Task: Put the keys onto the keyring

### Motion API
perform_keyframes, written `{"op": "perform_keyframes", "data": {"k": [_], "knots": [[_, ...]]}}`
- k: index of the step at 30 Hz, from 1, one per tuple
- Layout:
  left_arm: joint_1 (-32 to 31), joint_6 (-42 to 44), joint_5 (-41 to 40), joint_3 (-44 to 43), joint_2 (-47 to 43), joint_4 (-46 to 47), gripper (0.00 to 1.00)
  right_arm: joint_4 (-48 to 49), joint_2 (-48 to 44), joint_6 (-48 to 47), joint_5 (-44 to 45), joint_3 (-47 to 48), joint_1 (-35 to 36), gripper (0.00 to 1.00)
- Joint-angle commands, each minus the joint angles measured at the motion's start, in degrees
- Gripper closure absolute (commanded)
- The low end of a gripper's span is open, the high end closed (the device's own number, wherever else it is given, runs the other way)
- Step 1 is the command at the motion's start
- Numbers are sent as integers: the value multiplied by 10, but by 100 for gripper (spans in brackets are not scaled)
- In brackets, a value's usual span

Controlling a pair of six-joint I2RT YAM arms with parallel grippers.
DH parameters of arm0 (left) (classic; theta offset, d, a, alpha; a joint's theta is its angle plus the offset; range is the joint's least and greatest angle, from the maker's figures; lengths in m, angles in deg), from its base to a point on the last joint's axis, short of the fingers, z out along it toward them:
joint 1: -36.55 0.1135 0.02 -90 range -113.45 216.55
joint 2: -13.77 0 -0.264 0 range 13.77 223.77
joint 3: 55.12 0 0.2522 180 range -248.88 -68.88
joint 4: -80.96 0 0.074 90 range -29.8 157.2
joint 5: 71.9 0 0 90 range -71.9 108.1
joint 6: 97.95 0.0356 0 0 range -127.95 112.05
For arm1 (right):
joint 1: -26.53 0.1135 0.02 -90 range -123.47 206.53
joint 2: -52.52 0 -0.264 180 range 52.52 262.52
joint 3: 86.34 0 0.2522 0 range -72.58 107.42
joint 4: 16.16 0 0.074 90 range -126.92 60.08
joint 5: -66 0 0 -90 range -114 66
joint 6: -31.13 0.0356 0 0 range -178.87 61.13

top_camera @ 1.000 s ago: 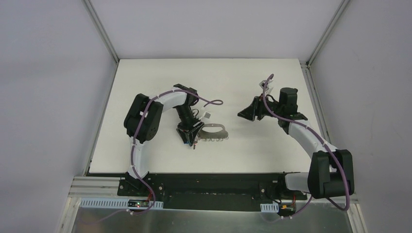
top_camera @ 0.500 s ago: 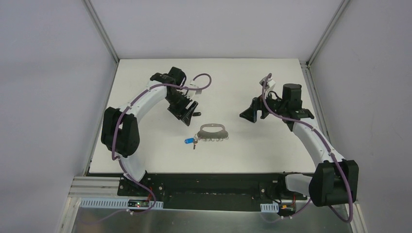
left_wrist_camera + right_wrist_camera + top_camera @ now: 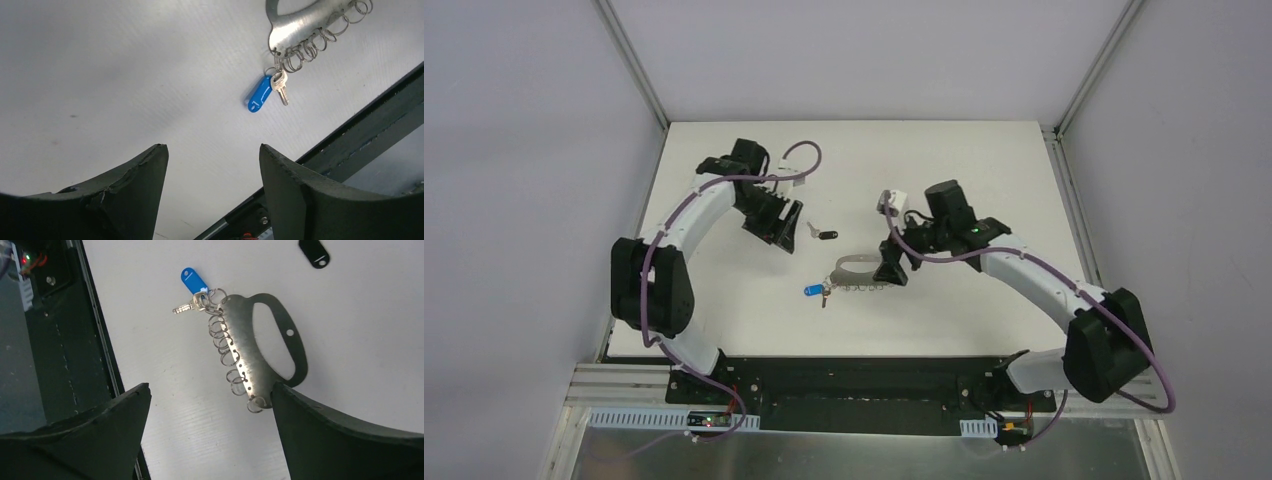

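Blue-tag key (image 3: 192, 281) looks hooked on the keyring (image 3: 241, 335), so 1 of 2 done. Black key (image 3: 825, 236) lies alone on the table (image 3: 974, 160), near the left claw (image 3: 212, 150). It's wide open w/ nothing in it. Right claw (image 3: 210, 388) is over the keyring, also open & empty.

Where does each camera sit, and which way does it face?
Top external: above and behind the bases, looking down on the table; left arm and right arm show.
Left wrist: on the left arm, looking down toward the near edge; its fingers show.
Right wrist: above the keyring; its fingers show.
Shared by both wrists: keyring and blue-tagged key.
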Motion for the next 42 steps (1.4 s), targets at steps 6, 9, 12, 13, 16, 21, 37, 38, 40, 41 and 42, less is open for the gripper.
{"op": "perform_keyframes", "data": {"k": [6,9,12,13,16,21,37,38,40,41,42], "knots": [[91,-3,14,12,-73,-23,32,-29,142,-70,142,103,149,22],[114,-7,36,15,-78,-28,33,-36,188,-71,181,143,181,26],[128,-7,51,12,-86,-34,33,-41,227,-72,209,173,199,29],[130,-8,54,12,-89,-35,33,-46,239,-75,218,183,204,32],[135,-9,62,9,-98,-38,33,-67,271,-80,236,214,220,37],[137,-7,71,-1,-97,-46,34,-82,312,-79,258,246,240,43],[143,-9,91,-5,-86,-49,34,-103,371,-73,294,279,253,66],[143,-10,92,-5,-85,-49,34,-104,370,-72,292,280,254,67],[143,-12,94,-6,-83,-49,35,-104,366,-70,288,279,254,72],[143,-12,95,-6,-81,-49,34,-105,364,-69,286,279,254,75],[143,-13,96,-6,-80,-49,35,-106,363,-68,286,279,254,79]]}}
